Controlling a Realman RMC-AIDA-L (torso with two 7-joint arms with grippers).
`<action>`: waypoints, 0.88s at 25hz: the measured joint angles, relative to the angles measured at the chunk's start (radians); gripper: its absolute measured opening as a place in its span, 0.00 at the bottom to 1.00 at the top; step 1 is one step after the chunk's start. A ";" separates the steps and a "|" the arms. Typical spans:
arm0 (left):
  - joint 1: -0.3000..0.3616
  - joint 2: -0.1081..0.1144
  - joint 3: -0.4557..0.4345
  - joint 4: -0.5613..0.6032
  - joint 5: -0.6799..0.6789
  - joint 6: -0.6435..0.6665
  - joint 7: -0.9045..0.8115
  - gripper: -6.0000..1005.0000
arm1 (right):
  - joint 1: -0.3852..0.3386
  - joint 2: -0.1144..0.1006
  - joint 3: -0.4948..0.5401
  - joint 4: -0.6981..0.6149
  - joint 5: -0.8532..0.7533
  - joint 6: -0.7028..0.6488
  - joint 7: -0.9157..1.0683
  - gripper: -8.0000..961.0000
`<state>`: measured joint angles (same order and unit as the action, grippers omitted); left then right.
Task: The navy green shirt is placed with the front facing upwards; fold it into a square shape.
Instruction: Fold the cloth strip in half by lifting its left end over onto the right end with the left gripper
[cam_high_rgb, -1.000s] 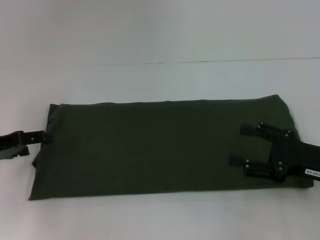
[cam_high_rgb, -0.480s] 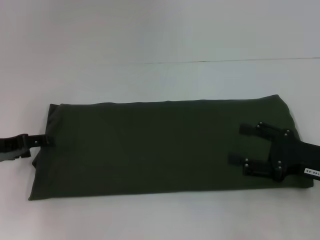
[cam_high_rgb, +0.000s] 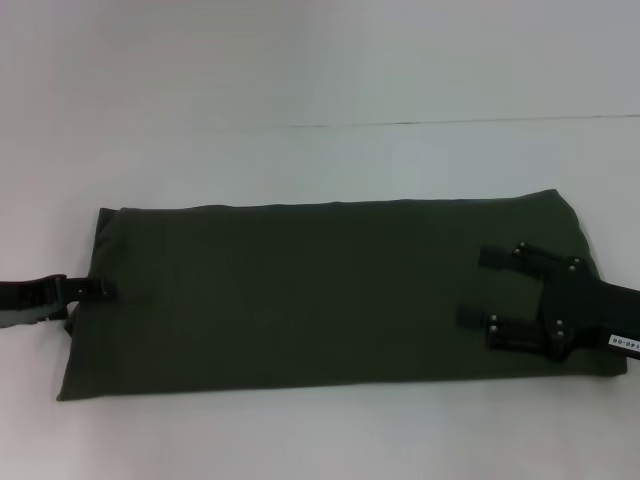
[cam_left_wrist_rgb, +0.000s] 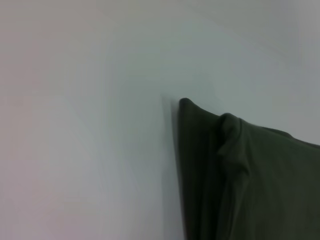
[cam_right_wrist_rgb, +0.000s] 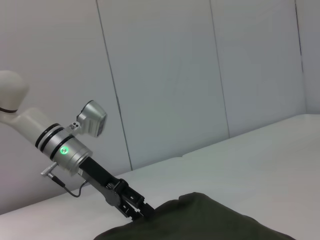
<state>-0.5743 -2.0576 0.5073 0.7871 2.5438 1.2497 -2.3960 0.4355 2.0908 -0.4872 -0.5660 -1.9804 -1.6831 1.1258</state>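
White counter (cam_high_rgb: 320, 80) carries it all, and the navy green shirt (cam_high_rgb: 320, 295) lies across it as a long folded band: soft, light cloth that will sag, so best pinched at an end edge. The right hand (cam_high_rgb: 505, 295) hovers over the right end, fingers spread wide and flat. The left hand (cam_high_rgb: 95, 290) reaches slanting down to the left edge, wide open; it is not gripping.

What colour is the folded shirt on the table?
Dark olive green, plain on the side showing; the navy green shirt shows best in the head view.
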 joint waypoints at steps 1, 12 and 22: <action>-0.001 0.000 0.003 -0.001 0.000 0.000 0.000 0.87 | 0.000 0.000 0.000 0.000 0.000 0.000 0.000 0.95; -0.022 -0.001 0.021 -0.024 -0.002 0.007 0.000 0.86 | 0.002 -0.001 0.007 -0.001 0.002 0.009 0.003 0.95; -0.046 -0.001 0.023 -0.043 -0.008 0.024 -0.004 0.86 | 0.005 -0.002 0.008 -0.006 0.002 0.015 0.012 0.95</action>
<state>-0.6200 -2.0585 0.5304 0.7437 2.5355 1.2742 -2.3995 0.4402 2.0892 -0.4794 -0.5721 -1.9786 -1.6684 1.1375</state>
